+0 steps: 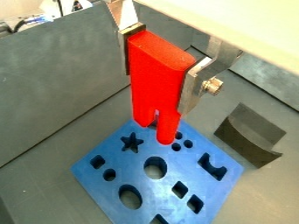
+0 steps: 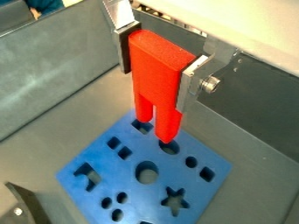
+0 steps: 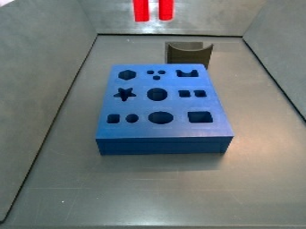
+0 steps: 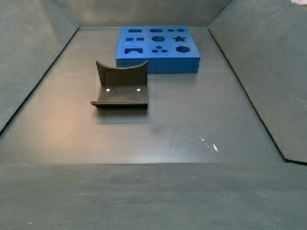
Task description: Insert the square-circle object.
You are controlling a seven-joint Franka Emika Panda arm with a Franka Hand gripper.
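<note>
Red plastic fills both wrist views: the gripper (image 1: 158, 59) clamps the square-circle object (image 1: 156, 87) by its blocky top, silver fingers (image 1: 201, 74) pressed to either side, prongs pointing down. It hangs in the air above the blue block (image 1: 163, 171), clear of its shaped holes. In a side view only the prong tips (image 3: 152, 10) show, at the top edge, above the far end of the bin. A dark notched block (image 4: 120, 85) sits on the grey floor (image 4: 180, 126), apart from the blue block (image 4: 159, 48).
</note>
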